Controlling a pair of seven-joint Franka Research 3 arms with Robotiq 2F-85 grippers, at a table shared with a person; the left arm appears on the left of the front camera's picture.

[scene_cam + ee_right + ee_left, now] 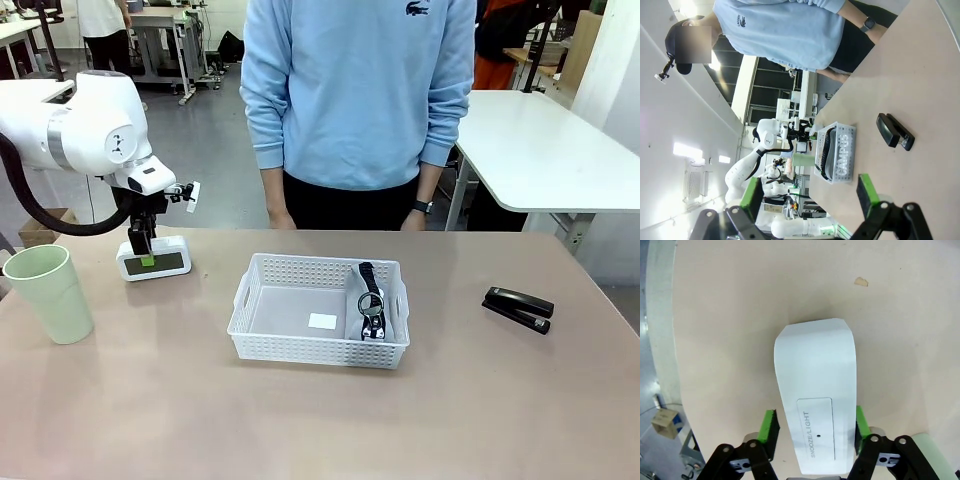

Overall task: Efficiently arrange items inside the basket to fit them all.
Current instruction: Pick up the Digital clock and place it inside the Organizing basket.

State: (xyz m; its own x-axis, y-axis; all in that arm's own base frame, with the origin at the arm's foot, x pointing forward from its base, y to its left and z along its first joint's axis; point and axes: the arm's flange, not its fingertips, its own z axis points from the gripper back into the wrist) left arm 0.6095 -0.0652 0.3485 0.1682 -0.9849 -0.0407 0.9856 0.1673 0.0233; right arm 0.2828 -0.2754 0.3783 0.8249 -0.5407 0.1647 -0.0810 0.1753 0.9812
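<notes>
The left pincer [813, 422] is closing on the white clock [815, 360] on the bench [300, 420] while the right pincer [808, 189] is hanging open, so the next move is probably lifting it into the basket [318, 348].

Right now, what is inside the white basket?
A grey zip case with a black strap stands on edge by the right wall of the basket. A small white rectangle lies flat on the floor. What is under the case is covered.

White arm [90, 125], blk cable [30, 215]; blk left claw [815, 425], green pads [770, 426].
</notes>
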